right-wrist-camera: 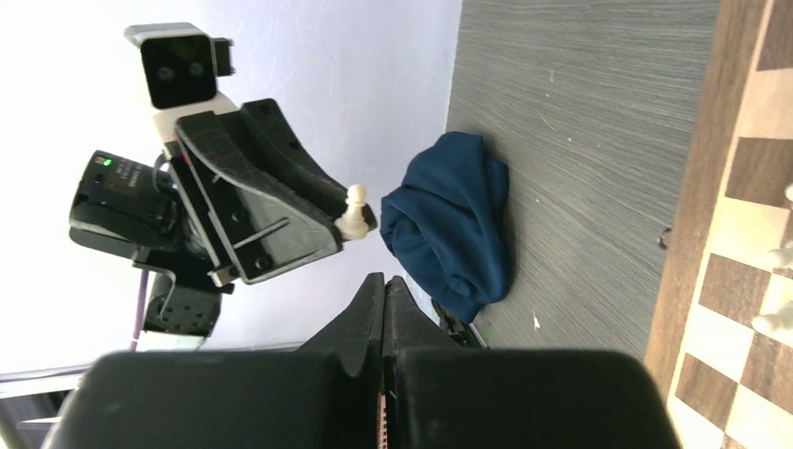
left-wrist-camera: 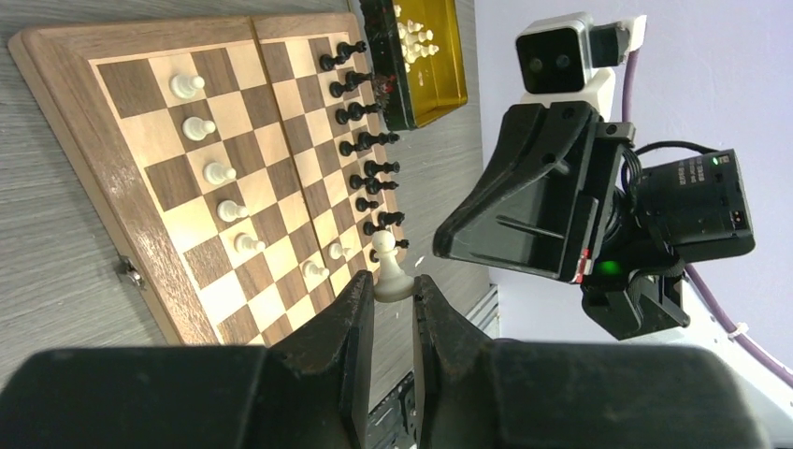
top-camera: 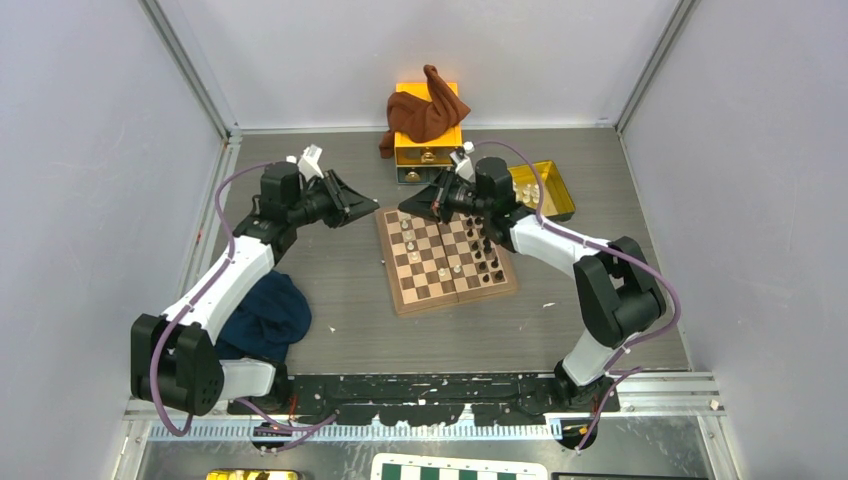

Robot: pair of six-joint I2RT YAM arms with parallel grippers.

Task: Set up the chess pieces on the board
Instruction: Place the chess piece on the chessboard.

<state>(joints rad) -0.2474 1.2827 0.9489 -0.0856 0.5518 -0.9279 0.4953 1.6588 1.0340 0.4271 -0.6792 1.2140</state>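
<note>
The left gripper point(left-wrist-camera: 393, 292) is clamped on one cream-white turned pawn point(left-wrist-camera: 388, 269), held in the air near the far left corner of the square wooden chessboard point(left-wrist-camera: 79, 112). The right gripper point(right-wrist-camera: 383, 285) faces it with fingers pressed together, holding nothing. On the board, five cream-white pawns point(left-wrist-camera: 217, 173) form one row, and two more stand apart from it. Dark brown-black pieces point(left-wrist-camera: 365, 168) line the opposite side.

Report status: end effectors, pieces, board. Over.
Left end effector shut on white pawn, off the board. Right end effector shut, empty, over board's far edge. Dark pieces lined up; several white pawns placed.
</note>
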